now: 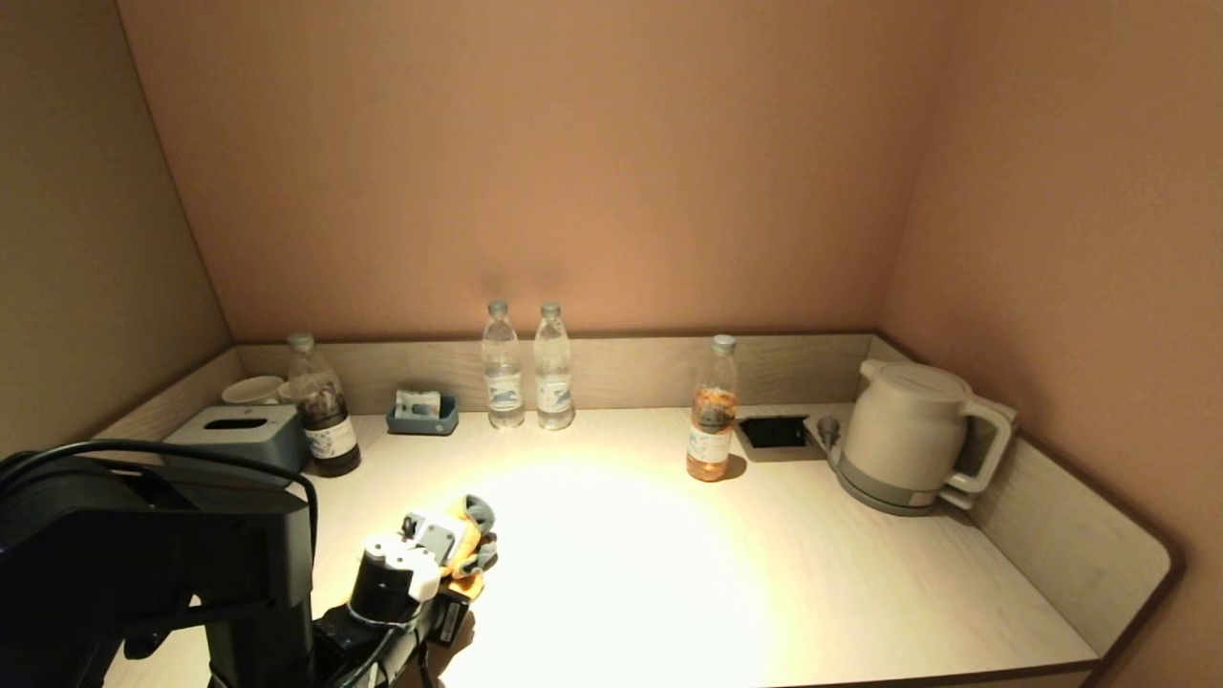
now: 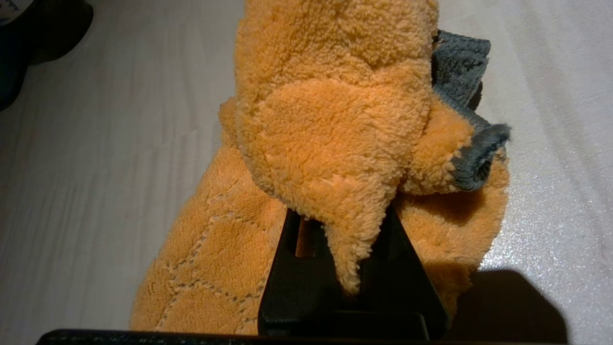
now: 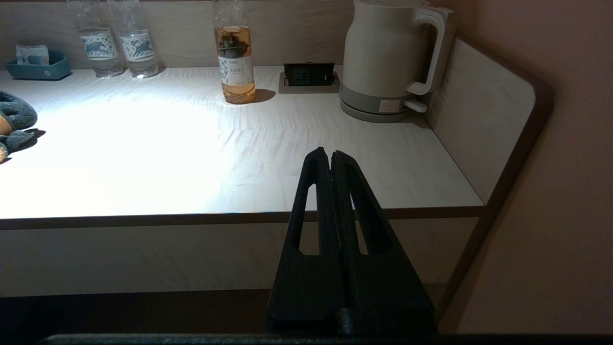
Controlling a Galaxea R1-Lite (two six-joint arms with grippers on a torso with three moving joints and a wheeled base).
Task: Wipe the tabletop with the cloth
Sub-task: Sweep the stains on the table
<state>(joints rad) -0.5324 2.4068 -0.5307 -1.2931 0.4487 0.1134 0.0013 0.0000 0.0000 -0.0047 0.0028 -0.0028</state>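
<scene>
Head view: four bottles [image 1: 503, 365], one cloth [image 1: 470, 535].

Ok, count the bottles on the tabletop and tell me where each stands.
4. Two clear water bottles stand side by side at the back wall, a dark-liquid bottle beside the tissue box, an amber-liquid bottle left of the kettle. None seems hidden.

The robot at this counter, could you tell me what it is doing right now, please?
It is wiping the tabletop. The left gripper is shut on the orange-and-grey cloth, which rests bunched on the near left part of the surface. The right gripper is shut and empty, parked off the front edge. Bottles, a kettle and a tissue box stand along the back.
</scene>
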